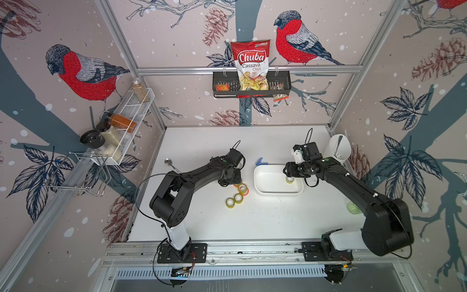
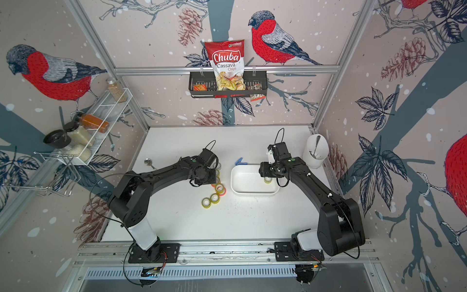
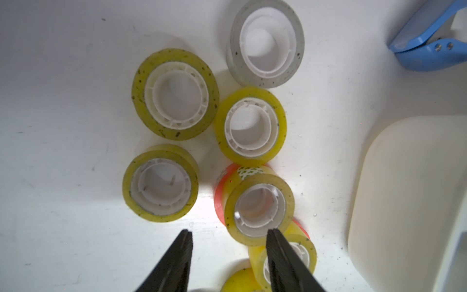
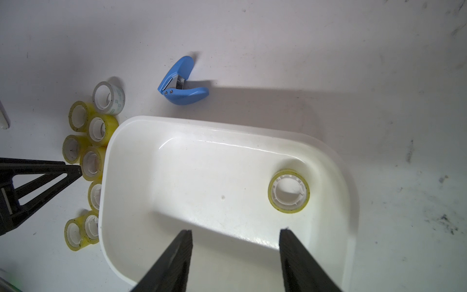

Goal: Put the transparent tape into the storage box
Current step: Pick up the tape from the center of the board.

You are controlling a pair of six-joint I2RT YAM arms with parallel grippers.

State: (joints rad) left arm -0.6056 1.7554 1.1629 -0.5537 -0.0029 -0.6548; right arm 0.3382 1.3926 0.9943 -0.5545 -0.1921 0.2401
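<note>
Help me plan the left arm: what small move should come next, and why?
Probably shift the left gripper toward the shallow white plastic storage box and lower it around the yellowish transparent tape roll perched on the orange roll: its jaws stand open and empty, one finger overlapping that roll's edge.

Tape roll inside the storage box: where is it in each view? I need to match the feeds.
In a top view: tape roll in the right half of the storage box.
In a top view: same spot.
Left wrist: not in it; only the box's rim shows.
Right wrist: flat in a box corner.
Shared landmark: blue staple remover beside the box.
</note>
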